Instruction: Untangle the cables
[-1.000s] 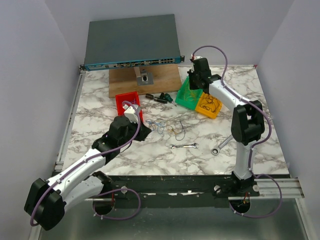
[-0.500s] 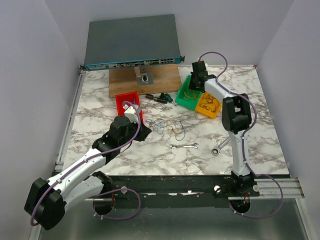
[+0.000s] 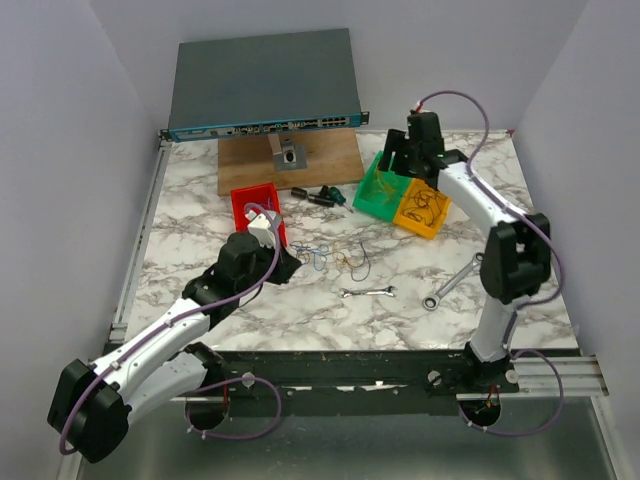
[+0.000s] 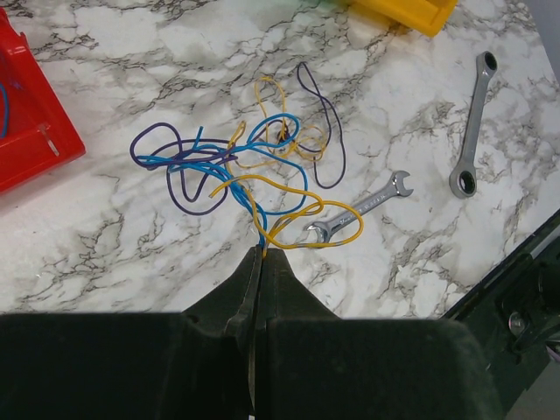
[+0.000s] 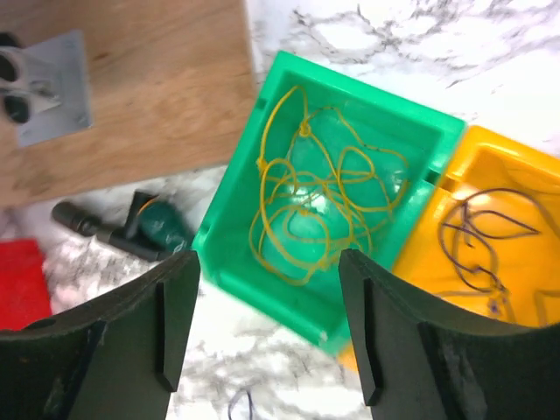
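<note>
A loose tangle of thin blue, yellow and purple cables (image 4: 254,166) lies on the marble table, at mid-table in the top view (image 3: 340,258). My left gripper (image 4: 261,254) is shut on a blue and a yellow strand at the tangle's near edge, seen in the top view (image 3: 292,265) left of the tangle. My right gripper (image 5: 267,262) hangs open above the green bin (image 5: 262,289), nothing between its fingers. Yellow cables (image 5: 315,192) lie coiled in that bin. Purple cables (image 5: 486,236) lie in the yellow bin (image 5: 525,175) beside it. The top view shows the right gripper (image 3: 405,160) at the back right.
A small wrench (image 3: 367,292) and a ratchet wrench (image 3: 452,282) lie right of the tangle. A red bin (image 3: 257,205) stands just behind the left gripper. Dark tools (image 3: 322,196), a wooden board (image 3: 290,160) and a network switch (image 3: 262,85) are at the back.
The right gripper's jaws have gone from shut to open over the green bin, and that arm's elbow has swung right. The left arm has not moved.
</note>
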Robot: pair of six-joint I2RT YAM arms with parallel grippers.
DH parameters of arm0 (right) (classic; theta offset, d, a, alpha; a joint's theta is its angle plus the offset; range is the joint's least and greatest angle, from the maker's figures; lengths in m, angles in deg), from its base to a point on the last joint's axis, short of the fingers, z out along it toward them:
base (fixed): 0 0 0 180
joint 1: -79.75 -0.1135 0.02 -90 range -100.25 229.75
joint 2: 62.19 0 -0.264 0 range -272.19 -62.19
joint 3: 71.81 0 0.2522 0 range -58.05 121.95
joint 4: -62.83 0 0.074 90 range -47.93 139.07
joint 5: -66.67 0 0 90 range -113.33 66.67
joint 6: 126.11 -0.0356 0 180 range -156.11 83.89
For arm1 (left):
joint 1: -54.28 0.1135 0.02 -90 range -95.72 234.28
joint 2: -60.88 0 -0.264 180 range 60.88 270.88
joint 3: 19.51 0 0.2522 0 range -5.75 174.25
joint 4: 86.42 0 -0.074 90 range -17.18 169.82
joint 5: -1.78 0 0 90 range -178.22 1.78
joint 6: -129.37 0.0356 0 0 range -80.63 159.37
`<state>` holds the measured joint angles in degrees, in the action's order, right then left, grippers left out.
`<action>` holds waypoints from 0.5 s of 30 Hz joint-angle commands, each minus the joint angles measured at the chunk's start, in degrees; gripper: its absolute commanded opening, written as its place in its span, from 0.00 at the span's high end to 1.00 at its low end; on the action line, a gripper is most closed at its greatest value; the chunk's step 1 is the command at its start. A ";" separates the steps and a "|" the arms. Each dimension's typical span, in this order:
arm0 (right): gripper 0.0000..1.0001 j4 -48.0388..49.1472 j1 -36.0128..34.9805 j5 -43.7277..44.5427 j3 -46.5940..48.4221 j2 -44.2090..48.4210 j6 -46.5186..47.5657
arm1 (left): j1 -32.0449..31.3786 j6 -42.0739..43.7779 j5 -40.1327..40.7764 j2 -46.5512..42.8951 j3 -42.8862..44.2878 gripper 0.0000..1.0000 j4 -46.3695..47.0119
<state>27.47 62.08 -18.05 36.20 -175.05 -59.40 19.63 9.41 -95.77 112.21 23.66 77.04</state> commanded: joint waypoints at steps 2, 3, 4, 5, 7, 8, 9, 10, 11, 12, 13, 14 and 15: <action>0.18 2.41 -3.01 -4.56 -12.67 15.27 0.92 | -0.37 1.61 2.50 -1.13 2.40 1.00 -1.75; 0.18 2.66 -3.84 -4.55 -15.55 17.54 0.84 | -0.41 1.57 2.88 -1.25 2.37 1.00 -1.95; 0.17 3.14 -4.93 -4.72 -18.07 19.40 0.58 | -0.41 1.42 3.12 -1.40 2.17 1.00 -1.97; 0.17 3.74 -5.86 -4.84 -21.38 21.42 0.53 | -0.40 1.13 3.22 -1.42 2.13 1.00 -1.96; 0.17 4.85 -8.42 -7.03 -26.70 24.35 -0.22 | -0.41 0.72 3.28 -1.44 1.92 1.00 -1.84; 0.17 5.07 -9.55 -6.89 -29.16 25.67 -0.72 | -0.41 0.46 3.41 -1.31 1.71 1.00 -1.54; 0.18 5.60 -10.95 -6.64 -31.22 26.48 -0.95 | -0.41 0.11 3.41 -1.28 1.43 1.00 -1.16; 0.18 5.87 -11.93 -6.08 -33.25 27.39 -1.42 | -0.37 -0.16 3.34 -1.26 1.30 1.00 -0.80; 0.20 6.30 -12.97 -5.49 -34.81 27.91 -2.15 | -0.41 -0.40 3.21 -1.03 1.05 1.00 -0.45; 0.21 7.06 -13.59 -5.46 -36.72 28.43 -2.48 | -0.41 -0.62 3.09 -0.95 0.95 1.00 -0.07; 0.23 8.00 -14.10 -5.50 -38.20 28.63 -2.96 | -0.41 -0.77 2.97 -0.66 0.84 1.00 0.28; 0.25 8.83 -14.34 -5.46 -39.72 28.69 -3.41 | -0.41 -1.02 2.82 -0.57 0.83 1.00 0.53; 0.28 9.72 -14.50 -5.50 -40.79 28.41 -3.80 | -0.46 -1.15 2.73 -0.38 0.73 1.00 0.65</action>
<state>33.17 48.16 -23.08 -0.65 -148.25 -60.82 19.63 9.30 -93.78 111.65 24.43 75.94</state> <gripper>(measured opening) 0.760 0.011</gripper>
